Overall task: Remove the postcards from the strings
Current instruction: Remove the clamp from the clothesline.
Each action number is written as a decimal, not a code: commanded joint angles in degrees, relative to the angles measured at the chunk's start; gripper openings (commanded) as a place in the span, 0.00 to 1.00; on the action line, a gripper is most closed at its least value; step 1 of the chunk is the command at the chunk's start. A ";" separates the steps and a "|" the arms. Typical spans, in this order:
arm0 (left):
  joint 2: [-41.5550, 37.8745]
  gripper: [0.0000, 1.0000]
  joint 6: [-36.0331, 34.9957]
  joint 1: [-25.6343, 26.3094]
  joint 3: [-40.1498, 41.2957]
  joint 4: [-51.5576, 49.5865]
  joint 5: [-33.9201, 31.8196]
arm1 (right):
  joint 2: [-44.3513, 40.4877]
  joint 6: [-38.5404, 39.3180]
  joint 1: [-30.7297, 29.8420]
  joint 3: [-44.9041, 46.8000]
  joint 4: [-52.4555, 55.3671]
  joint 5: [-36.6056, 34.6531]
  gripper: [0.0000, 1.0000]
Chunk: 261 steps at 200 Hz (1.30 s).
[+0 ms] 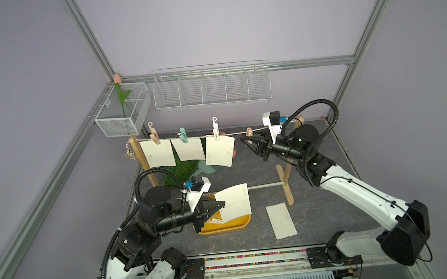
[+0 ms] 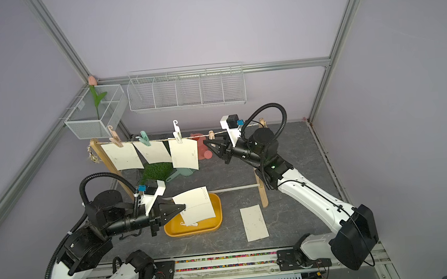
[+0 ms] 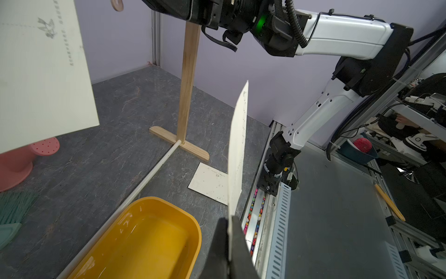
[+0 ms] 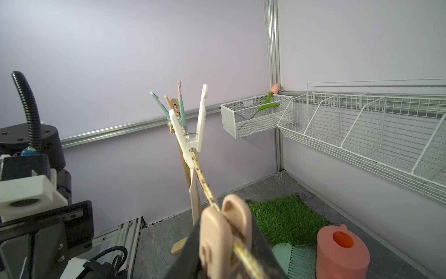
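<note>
Grey tabletop [image 1: 318,214] | string [image 4: 204,179]: three postcards [image 1: 187,149] hang pegged | loose card [image 1: 281,220] flat near front edge | left hand [image 1: 223,202] pinches fifth card [image 1: 236,199] over tray [image 1: 224,229] | right hand [image 1: 244,140] closes on peg [image 4: 224,232] on string | next: probably drop card, pull peg.

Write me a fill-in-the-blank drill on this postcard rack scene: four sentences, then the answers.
The number of hanging postcards on the string is ___.
The left gripper holds a held postcard near a tray coloured ___.
The right gripper is closing on a peach ___ clipped to the string.
One loose postcard lies flat on the ___.
Missing words: three; yellow; clothespin; table.
</note>
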<state>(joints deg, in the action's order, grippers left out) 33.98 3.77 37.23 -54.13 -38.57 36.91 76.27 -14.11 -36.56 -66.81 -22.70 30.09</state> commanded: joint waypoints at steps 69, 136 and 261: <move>-1.61 0.00 1.73 0.03 -3.56 4.84 -1.65 | -3.75 9.25 -0.62 0.31 14.66 2.88 0.26; -1.27 0.00 2.52 0.03 -3.80 5.78 -2.76 | -2.70 13.35 -1.28 -3.53 20.00 -5.64 0.18; -0.88 0.00 0.63 0.03 -7.76 4.03 -6.38 | -0.46 17.86 -4.32 -7.56 28.95 -17.58 0.20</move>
<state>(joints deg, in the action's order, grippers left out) 33.89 5.56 37.23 -58.78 -33.47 31.75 78.17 1.61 -39.51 -78.22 4.27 11.20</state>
